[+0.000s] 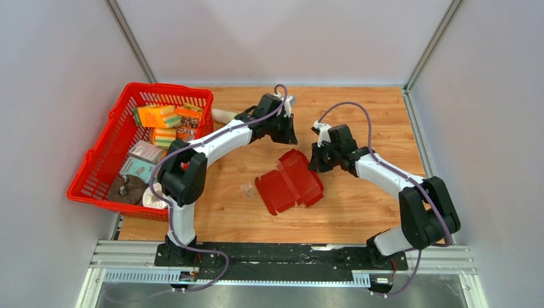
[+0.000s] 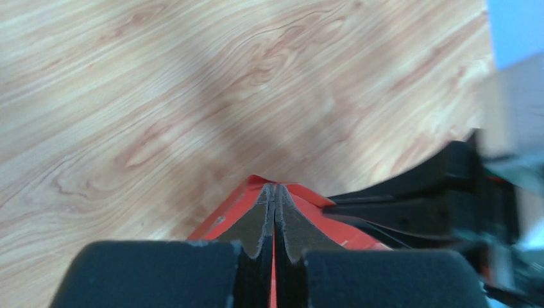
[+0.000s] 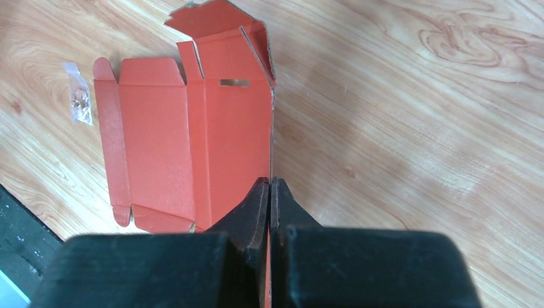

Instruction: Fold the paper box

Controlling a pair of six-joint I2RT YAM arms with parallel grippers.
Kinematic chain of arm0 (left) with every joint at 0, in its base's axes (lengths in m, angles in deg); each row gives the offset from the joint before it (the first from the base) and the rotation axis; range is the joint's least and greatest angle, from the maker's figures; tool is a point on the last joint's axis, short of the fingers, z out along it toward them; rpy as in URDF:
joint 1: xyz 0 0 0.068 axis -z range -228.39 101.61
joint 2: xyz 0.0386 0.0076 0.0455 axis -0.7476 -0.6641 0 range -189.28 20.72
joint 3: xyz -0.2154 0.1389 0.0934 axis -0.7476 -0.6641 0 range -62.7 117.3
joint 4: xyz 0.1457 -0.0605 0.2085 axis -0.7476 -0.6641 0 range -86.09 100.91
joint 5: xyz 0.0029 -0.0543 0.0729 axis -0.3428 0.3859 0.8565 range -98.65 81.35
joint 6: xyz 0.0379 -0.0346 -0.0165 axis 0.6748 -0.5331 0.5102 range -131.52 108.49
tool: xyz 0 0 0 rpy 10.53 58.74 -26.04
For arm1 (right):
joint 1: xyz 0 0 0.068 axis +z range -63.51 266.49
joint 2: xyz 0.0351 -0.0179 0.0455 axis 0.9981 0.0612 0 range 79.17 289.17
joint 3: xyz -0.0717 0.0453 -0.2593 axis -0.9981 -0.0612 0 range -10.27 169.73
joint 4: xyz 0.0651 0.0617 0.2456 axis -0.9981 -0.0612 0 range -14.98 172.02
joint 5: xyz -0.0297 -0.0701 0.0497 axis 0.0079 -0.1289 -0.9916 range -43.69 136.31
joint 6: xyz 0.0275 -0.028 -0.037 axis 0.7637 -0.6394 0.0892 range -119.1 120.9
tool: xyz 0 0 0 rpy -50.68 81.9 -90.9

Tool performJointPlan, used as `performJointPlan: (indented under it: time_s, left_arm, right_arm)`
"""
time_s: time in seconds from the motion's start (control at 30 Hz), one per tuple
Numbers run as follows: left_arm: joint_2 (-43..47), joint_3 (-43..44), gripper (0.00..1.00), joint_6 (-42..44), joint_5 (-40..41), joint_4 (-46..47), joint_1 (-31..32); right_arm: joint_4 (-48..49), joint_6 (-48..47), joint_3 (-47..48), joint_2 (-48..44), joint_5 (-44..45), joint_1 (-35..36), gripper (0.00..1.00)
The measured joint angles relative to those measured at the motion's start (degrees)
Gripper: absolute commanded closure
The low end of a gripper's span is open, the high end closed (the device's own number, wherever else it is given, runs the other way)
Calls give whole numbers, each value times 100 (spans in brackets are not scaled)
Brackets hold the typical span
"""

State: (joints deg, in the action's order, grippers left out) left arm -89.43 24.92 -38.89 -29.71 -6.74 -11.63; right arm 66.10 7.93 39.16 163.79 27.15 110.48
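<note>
Folding has only started; the box (image 3: 160,128) is mostly flat.
Its raised edge is pinched by the right gripper (image 3: 269,192); other panels lie spread ahead of the right fingers (image 3: 247,218).

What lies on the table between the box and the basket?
In the top view, a small clear packet lies close beside the box, and the left arm's elbow stands nearer the basket.
</note>
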Motion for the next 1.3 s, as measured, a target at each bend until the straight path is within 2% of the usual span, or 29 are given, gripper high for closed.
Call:
performJointPlan:
  time_s: [0.23,0.67,0.73,0.77,0.87,1.2,1.3]
  left_arm:
    - [-175,223,100,4,546,-413,251]
    - [-175,243,99,31,619,-400,382]
    - [-175,243,90,33,621,-393,378]
    - [-175,243,77,48,621,-391,376]
    - [-175,245,69,105,575,-391,378]
    - [-175,407,68,116,487,-352,376]
    - [-203,463,77,146,483,-411,372]
  right_arm:
    - [66,55,-66,-249,0,0,100]
    - [90,90,-66,-407,-7,46,100]
    - [109,92,-66,-448,-9,70,100]
    - [116,92,-66,-450,-4,92,100]
    - [120,92,-66,-450,-2,146,100]
    - [125,90,-66,-450,-13,199,100]
    - [125,90,-66,-450,-13,225,100]
